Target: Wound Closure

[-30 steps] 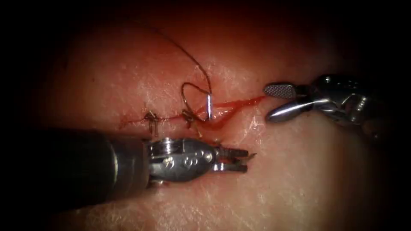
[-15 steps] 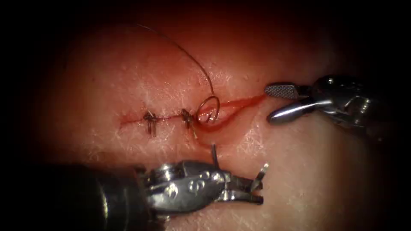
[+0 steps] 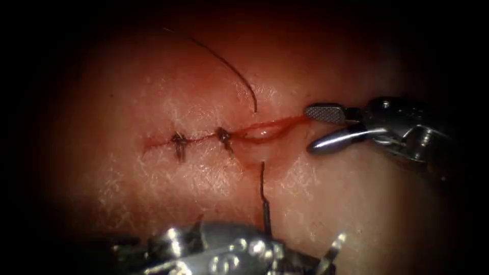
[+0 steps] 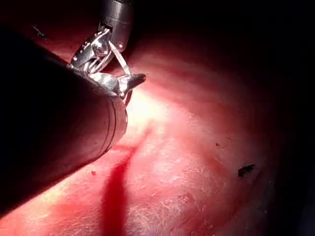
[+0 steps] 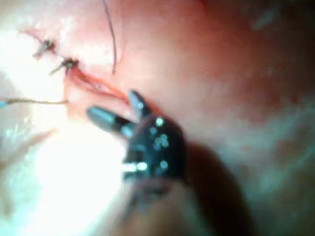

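Note:
At the lower edge of the endoscope view my left tool point(image 3: 305, 262) is shut on the curved needle point(image 3: 334, 246), whose free end sticks up to the right of the jaws. The needle is out of the tissue. Dark thread point(image 3: 263, 196) runs taut from the left tool up into the near lip of the cut point(image 3: 265, 131). Its tail point(image 3: 229, 66) leaves the far lip and curves up and left. My right tool point(image 3: 309, 130) stands open at the cut's right end, holding nothing; its jaws point(image 5: 109, 102) are spread beside the cut point(image 5: 93, 83).
Two tied stitches point(image 3: 178, 141) point(image 3: 223, 136) close the left part of the cut. Red fluid lines the gaping right part. Pale tissue point(image 3: 356, 203) lies all around. The left tool's dark shaft point(image 4: 54, 137) lies over the tissue.
My left tool has moved down and toward the near edge with the needle. The thread loop at the cut shrank and vanished as thread was pulled through. The right tool shifted slightly left.

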`<state>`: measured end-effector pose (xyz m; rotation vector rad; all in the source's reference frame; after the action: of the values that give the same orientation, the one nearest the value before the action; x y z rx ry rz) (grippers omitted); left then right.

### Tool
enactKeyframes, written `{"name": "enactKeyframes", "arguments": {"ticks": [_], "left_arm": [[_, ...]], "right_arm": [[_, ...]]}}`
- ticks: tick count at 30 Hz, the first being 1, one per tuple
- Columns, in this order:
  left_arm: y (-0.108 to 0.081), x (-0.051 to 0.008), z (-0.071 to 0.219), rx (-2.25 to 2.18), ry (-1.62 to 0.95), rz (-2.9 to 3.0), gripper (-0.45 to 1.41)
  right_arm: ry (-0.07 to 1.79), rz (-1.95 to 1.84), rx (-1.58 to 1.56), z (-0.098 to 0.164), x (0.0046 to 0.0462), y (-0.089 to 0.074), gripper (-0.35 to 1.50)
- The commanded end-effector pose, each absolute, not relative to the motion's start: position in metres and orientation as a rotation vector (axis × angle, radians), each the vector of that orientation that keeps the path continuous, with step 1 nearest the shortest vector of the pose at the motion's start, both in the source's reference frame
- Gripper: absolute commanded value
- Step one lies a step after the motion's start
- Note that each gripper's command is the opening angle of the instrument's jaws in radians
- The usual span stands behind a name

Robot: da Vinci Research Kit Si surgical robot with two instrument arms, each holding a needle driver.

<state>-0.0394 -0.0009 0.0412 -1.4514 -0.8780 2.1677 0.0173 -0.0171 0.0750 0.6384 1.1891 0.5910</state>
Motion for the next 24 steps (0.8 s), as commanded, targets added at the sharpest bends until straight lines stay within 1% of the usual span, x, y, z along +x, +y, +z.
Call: {"name": "enactKeyframes", "arguments": {"ticks": [1, 2, 3, 4, 7, 8, 10, 11, 15, 16, 19, 24], "left_arm": [[-0.001, -0.0394, 0.041, -1.478, -0.827, 2.213, -0.45], [0.000, -0.0388, 0.041, -1.504, -0.762, 2.261, -0.45], [0.001, -0.0378, 0.040, -1.533, -0.621, 2.363, -0.45], [0.001, -0.0371, 0.040, -1.527, -0.555, 2.410, -0.45], [0.002, -0.0362, 0.040, -1.525, -0.497, 2.454, -0.45], [0.003, -0.0351, 0.041, -1.518, -0.452, 2.486, -0.45], [0.003, -0.0347, 0.041, -1.515, -0.434, 2.498, -0.45], [0.004, -0.0338, 0.042, -1.516, -0.393, 2.532, -0.45], [0.006, -0.0325, 0.043, -1.493, -0.321, 2.578, -0.45], [0.008, -0.0317, 0.043, -1.455, -0.251, 2.617, -0.45], [0.009, -0.0308, 0.044, -1.424, -0.222, 2.630, -0.45], [0.009, -0.0294, 0.044, -1.396, -0.218, 2.640, -0.45]], "right_arm": [[1.195, 0.593, 0.641, 0.075, 0.0184, -0.018, 1.26], [1.215, 0.601, 0.639, 0.075, 0.0185, -0.017, 1.26], [1.240, 0.604, 0.641, 0.075, 0.0185, -0.018, 1.18], [1.241, 0.599, 0.639, 0.075, 0.0185, -0.018, 1.16], [1.256, 0.545, 0.600, 0.074, 0.0185, -0.018, 1.15], [1.284, 0.446, 0.526, 0.074, 0.0185, -0.018, 1.15], [1.291, 0.416, 0.506, 0.074, 0.0185, -0.018, 1.18], [1.302, 0.373, 0.476, 0.073, 0.0187, -0.018, 1.26], [1.311, 0.341, 0.460, 0.072, 0.0193, -0.019, 1.28], [1.313, 0.330, 0.469, 0.071, 0.0195, -0.020, 1.13], [1.313, 0.331, 0.466, 0.070, 0.0201, -0.021, 1.13], [1.276, 0.362, 0.375, 0.070, 0.0220, -0.022, 1.15]]}}
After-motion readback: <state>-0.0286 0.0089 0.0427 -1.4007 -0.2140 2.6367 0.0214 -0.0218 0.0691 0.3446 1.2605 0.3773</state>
